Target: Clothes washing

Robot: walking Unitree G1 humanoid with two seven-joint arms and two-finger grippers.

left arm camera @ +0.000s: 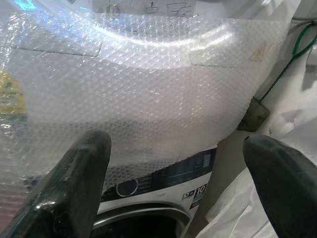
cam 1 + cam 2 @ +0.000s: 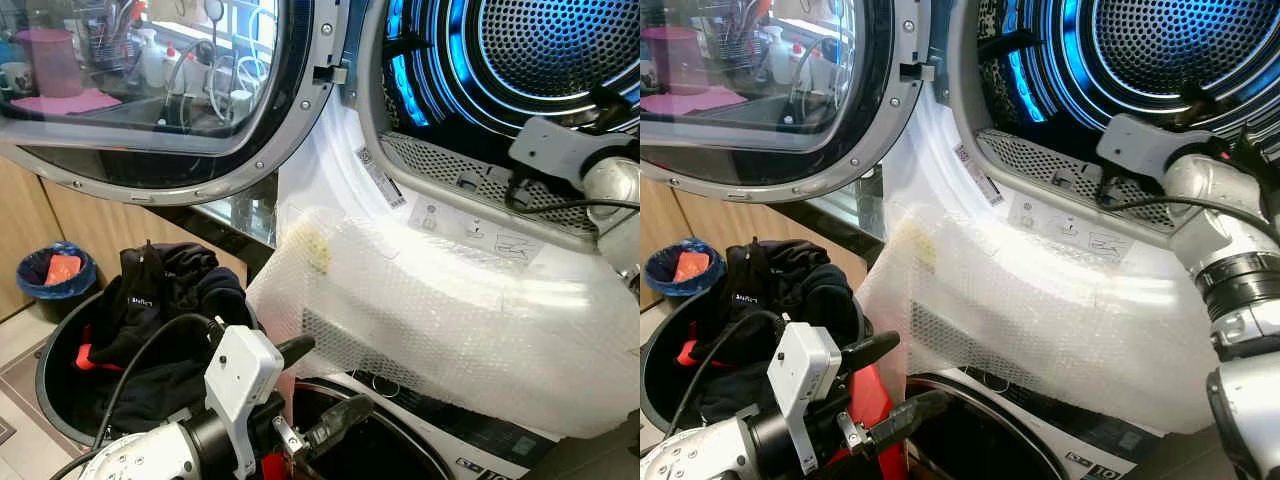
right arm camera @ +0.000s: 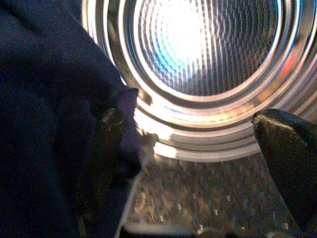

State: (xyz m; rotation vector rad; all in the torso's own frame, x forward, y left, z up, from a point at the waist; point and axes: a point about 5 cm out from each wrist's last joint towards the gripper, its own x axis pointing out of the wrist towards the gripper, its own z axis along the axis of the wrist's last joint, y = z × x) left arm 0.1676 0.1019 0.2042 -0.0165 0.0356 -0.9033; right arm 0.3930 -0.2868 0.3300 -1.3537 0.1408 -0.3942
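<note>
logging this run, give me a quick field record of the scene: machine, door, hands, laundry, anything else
machine: upper drum lit blue, opening uncovered
door: round glass door swung open to the robot's left
front panel: bubble wrap draped below the drum opening
right hand: right hand inside the drum, fingers apart, dark garment draped against one finger
left hand: left hand low before the machine, fingers apart, holding nothing
laundry: black clothes piled in a dark basket
other: small bin with blue liner on the floor

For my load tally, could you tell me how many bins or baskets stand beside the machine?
2: a black laundry basket holding dark clothes, and a small bin behind it. Others may be hidden.
</note>
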